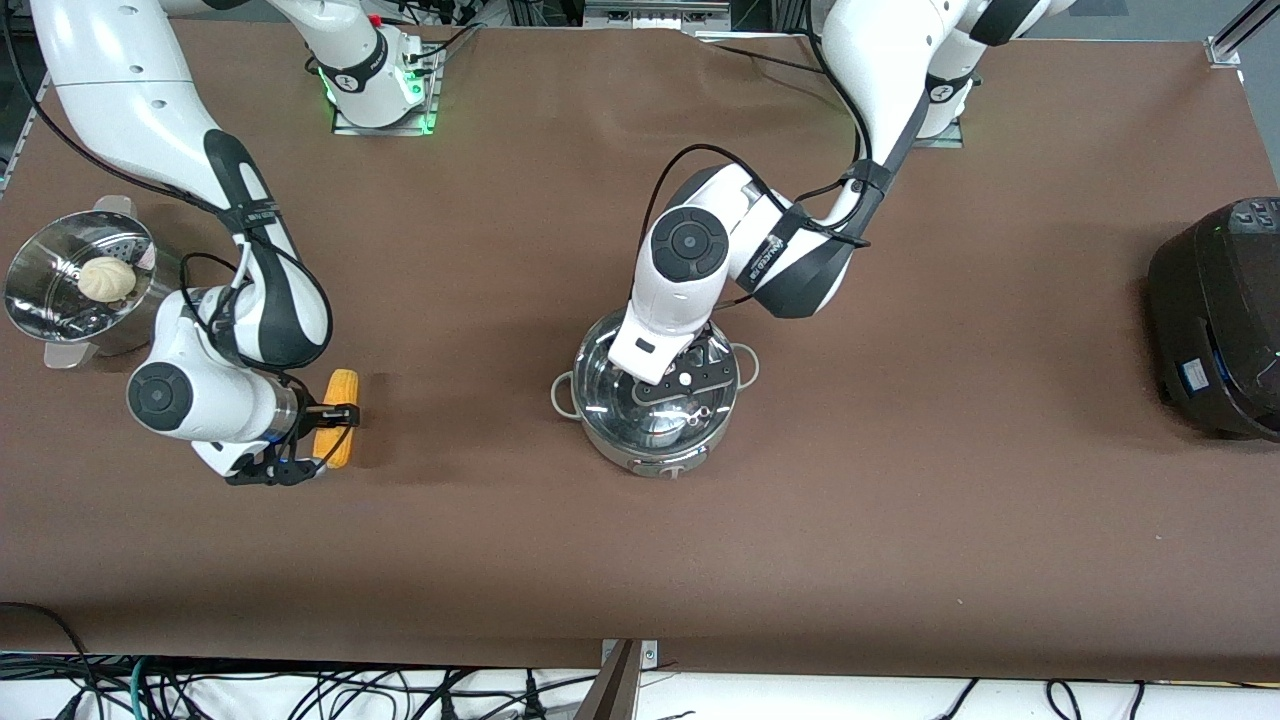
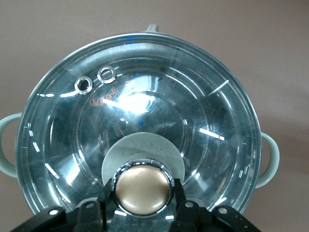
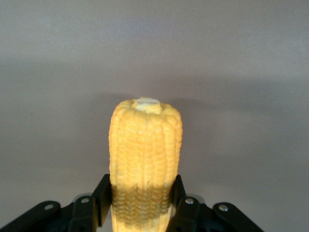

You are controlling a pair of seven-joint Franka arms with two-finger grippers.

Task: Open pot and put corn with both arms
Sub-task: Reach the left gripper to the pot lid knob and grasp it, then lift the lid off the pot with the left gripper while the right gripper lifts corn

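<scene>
Pot [image 1: 655, 400], a shiny round stainless-steel vessel with two pale loop side handles, stands on the brown table [image 1: 900, 520] near its middle, with the clear glass lid [image 2: 140, 121] seated on its rim. The left gripper [image 2: 143, 193] is down on top of the lid; its black fingers [image 2: 107, 200] are closed against either side of the round metallic knob [image 2: 143, 189], so the knob sits clamped between them. Two small steam vents in the glass lie farther out from the fingers, toward the lid's edge.

The right gripper [image 1: 335, 417] is at the right arm's end of the table, its fingers [image 3: 103, 198] part open around the yellow-orange husk-free corn cob [image 3: 145, 154]. The fingers are at about the cob's middle, and one end of the cob projects well past the fingertips.

A perforated steel steamer bowl [image 1: 40, 300] holding a round white bun [image 1: 107, 279] stands near the right arm. A black rice cooker [image 1: 1220, 320] stands at the left arm's end of the table
</scene>
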